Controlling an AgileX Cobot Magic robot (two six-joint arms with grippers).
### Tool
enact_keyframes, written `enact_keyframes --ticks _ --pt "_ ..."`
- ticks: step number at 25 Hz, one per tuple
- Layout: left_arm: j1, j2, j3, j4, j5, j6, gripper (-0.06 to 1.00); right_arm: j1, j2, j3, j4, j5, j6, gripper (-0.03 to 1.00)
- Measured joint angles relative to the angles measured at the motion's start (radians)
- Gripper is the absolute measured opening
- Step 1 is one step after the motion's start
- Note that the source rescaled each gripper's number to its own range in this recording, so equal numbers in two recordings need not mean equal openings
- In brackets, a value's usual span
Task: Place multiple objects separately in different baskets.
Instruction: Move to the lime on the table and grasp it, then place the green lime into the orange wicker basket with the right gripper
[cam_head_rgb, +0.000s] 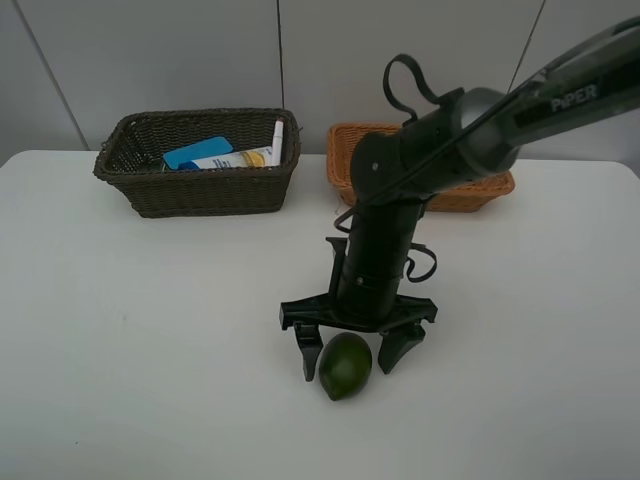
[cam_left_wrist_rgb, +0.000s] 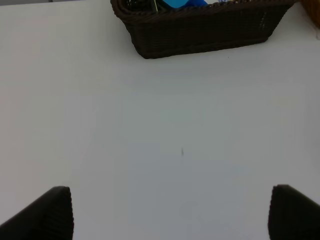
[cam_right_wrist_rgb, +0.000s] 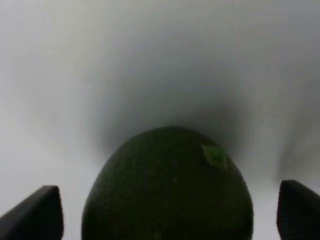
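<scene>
Whole green avocado low on white table, near front edge, resting on the surface. Right gripper down over it, one dark finger on each side, jaws spread wide; a sliver of table visible between fruit and each finger in right wrist view, so no firm grip evident. Small pale green patch on avocado skin near its top. Bare tabletop to both sides of fruit and ahead of it toward the front edge. Farther back, dark brown basket left of centre, holding flat blue object, white tube with yellow label lying beside it, and pink-tipped white marker leaning at its right end. Orange-tan basket to the right, just apart from the dark one, largely hidden behind the arm; contents not readable. Table white, matte, unmarked but for a faint speck in left wrist view; pale panelled wall behind. Right arm reaching in from upper right, bent at the wrist, pointing steeply down, cables looping off it. Left gripper fully open, empty, fingertips framing bare table, facing dark basket across open surface.
</scene>
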Motion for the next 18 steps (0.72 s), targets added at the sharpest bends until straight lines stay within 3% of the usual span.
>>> enact_keyframes --ticks 2,3,11,18 --pt "0.000 0.000 0.000 0.000 0.000 0.000 1.00 0.000 0.000 0.000 -0.002 0.000 0.000 0.63" --pt "0.000 0.000 0.000 0.000 0.000 0.000 1.00 0.000 0.000 0.000 -0.004 0.000 0.000 0.61" --pt "0.000 0.000 0.000 0.000 0.000 0.000 1.00 0.000 -0.002 0.000 -0.006 0.014 0.000 0.61" --pt "0.000 0.000 0.000 0.000 0.000 0.000 1.00 0.000 -0.141 -0.087 -0.106 0.139 0.000 0.61"
